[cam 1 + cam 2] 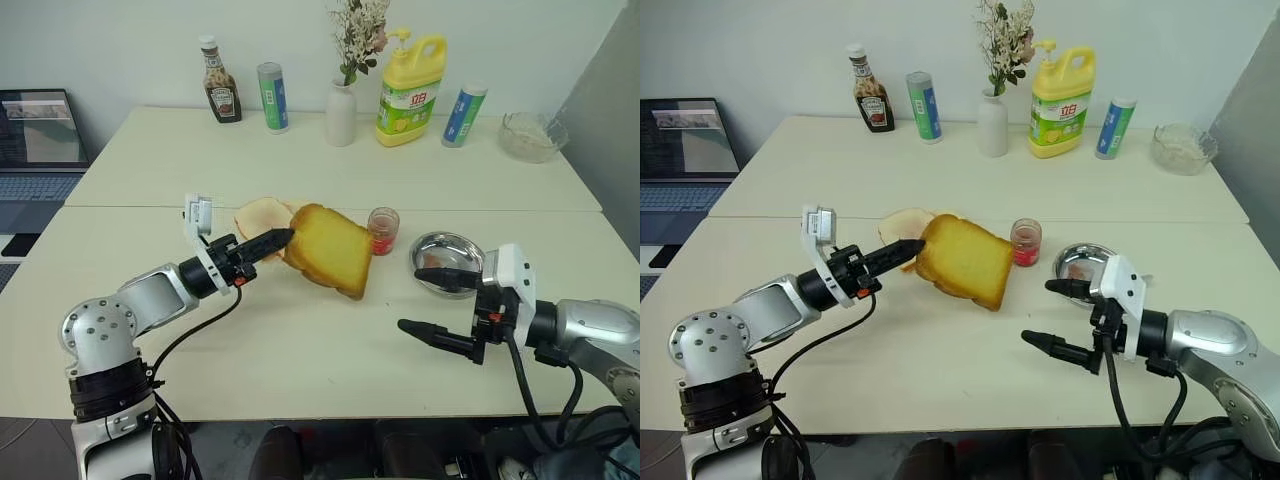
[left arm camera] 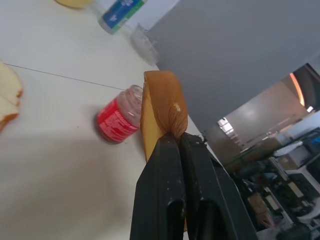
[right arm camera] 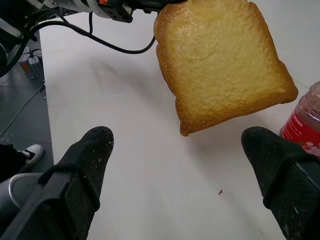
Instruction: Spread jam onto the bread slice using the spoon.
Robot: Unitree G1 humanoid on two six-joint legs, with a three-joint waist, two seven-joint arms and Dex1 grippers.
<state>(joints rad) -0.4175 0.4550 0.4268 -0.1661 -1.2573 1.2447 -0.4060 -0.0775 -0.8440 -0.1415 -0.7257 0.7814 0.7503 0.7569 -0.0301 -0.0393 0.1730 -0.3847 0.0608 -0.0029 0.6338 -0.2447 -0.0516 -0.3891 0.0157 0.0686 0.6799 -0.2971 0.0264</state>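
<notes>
My left gripper (image 1: 281, 238) is shut on one edge of the bread slice (image 1: 330, 248), a thick golden slice with an orange crust, and holds it tilted above the table. The left wrist view shows the black fingers (image 2: 172, 165) pinching the crust. The jam is red in a small glass jar (image 1: 383, 230) standing just right of the bread, apart from it. My right gripper (image 1: 410, 298) stands open in front of the bread, nothing between its fingers (image 3: 92, 155). The spoon lies in the metal dish, partly hidden.
Paler bread slices (image 1: 260, 214) lie on the table behind the held one. A metal dish (image 1: 447, 262) sits right of the jar. Along the far edge stand a sauce bottle (image 1: 220, 82), two tubes, a vase (image 1: 341, 112), a yellow detergent bottle (image 1: 410, 92) and a glass bowl (image 1: 532, 135).
</notes>
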